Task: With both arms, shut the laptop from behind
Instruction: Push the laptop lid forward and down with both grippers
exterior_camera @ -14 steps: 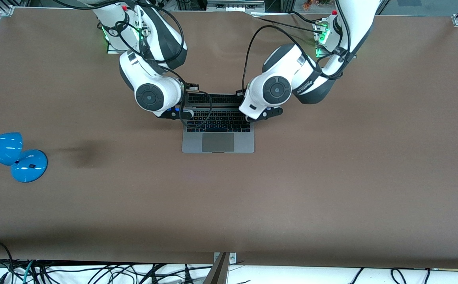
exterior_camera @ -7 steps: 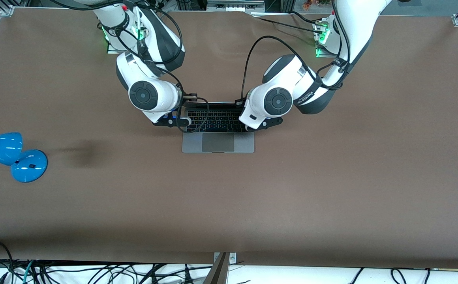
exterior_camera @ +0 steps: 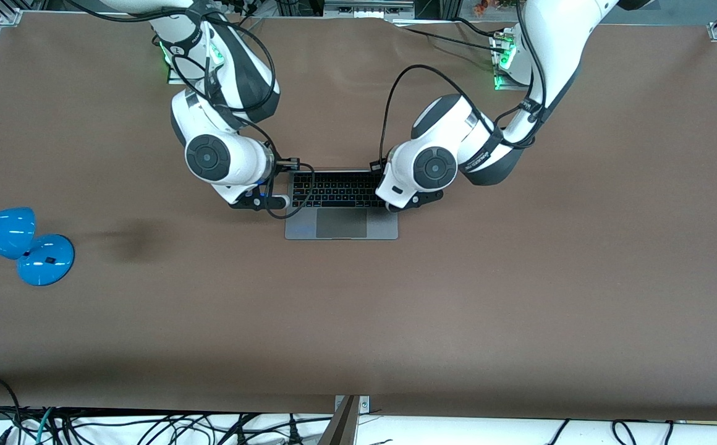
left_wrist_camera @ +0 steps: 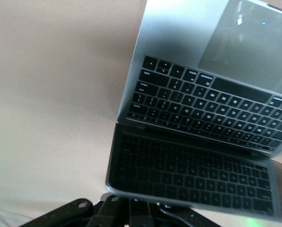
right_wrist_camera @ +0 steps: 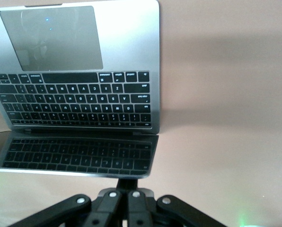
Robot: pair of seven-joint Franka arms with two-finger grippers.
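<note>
The grey laptop lies mid-table, open, its black keyboard and trackpad showing. Its lid stands tilted over the keyboard, and only its thin top edge shows in the front view. My right gripper is at the lid's corner toward the right arm's end. My left gripper is at the other corner. In the right wrist view the shut gripper presses on the back of the lid's top edge, and the laptop's dark screen mirrors the keys. In the left wrist view the shut gripper touches the lid of the laptop the same way.
A blue desk lamp lies near the table edge at the right arm's end. Black cables loop from both wrists, the right one over the keyboard's side. The brown table is bare around the laptop.
Both grippers have moved toward the front camera and lower, pushing the lid forward. The screen band seen earlier has narrowed to a thin edge.
</note>
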